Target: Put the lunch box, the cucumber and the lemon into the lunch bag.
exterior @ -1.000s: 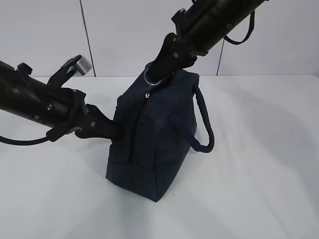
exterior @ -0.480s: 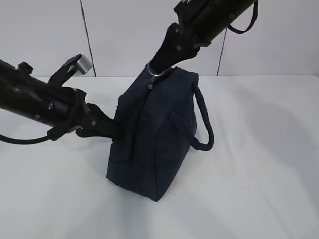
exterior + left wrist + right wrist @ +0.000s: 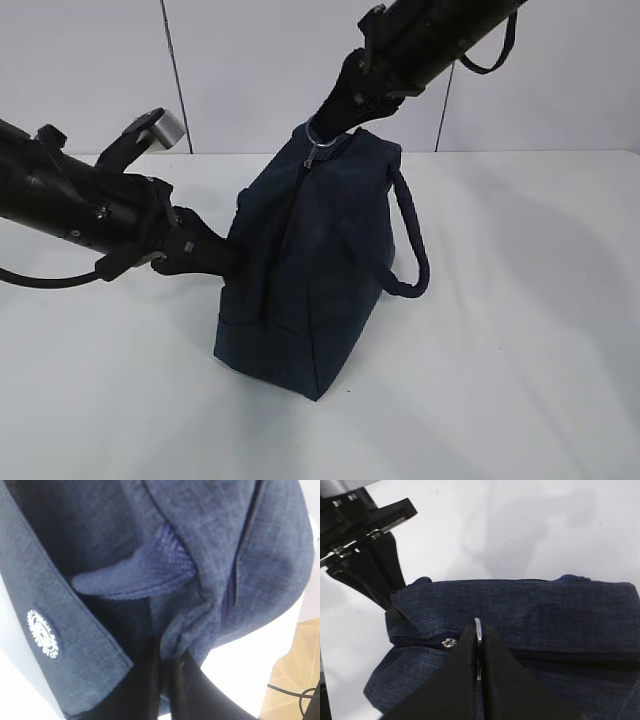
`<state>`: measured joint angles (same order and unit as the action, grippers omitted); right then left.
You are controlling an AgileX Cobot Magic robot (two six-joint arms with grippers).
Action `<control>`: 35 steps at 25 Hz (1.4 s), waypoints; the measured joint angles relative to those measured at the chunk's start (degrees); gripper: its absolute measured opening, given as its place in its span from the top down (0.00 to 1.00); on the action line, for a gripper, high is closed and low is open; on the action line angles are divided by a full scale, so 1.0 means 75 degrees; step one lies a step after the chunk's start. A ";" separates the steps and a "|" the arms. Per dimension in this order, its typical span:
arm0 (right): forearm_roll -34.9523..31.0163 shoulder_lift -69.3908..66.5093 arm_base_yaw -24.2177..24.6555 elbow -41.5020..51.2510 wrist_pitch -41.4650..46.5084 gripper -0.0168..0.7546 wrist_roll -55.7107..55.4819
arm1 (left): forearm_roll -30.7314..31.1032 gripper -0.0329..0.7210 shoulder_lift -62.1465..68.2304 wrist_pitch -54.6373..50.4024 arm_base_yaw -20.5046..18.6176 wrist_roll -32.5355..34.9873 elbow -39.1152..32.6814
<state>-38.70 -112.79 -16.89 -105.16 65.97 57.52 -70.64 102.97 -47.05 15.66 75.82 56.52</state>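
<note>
The dark navy lunch bag [image 3: 305, 265] stands on the white table, tilted a little. My left gripper [image 3: 232, 262] is shut on a pinch of the bag's fabric at its left end; the left wrist view shows the fingers [image 3: 150, 670] clamping a fold of the bag [image 3: 210, 555]. My right gripper [image 3: 322, 132] is shut on the silver ring pull [image 3: 478, 630] of the top zipper, at the bag's far top end [image 3: 530, 605]. The ring [image 3: 316, 140] sits between the fingertips. The lunch box, cucumber and lemon are out of view.
White table [image 3: 520, 330] all around the bag. One looped handle [image 3: 408, 240] hangs over the bag's right side. A pale wall [image 3: 250, 60] stands behind. The left arm's body [image 3: 70, 200] stretches over the table's left part.
My right gripper has moved slightly to the right with the ring pull, drawing the zipper along the bag's top. The left gripper has kept its hold and stayed put.
</note>
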 joint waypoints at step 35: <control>0.0079 -0.0586 0.0120 -0.0184 -0.0146 0.97 -0.0190 | -0.0395 0.96 -0.0231 -0.0141 0.0000 0.0188 0.0003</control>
<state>-38.11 -117.19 -15.99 -106.54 64.88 56.09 -73.61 101.23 -48.11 15.66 77.23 56.55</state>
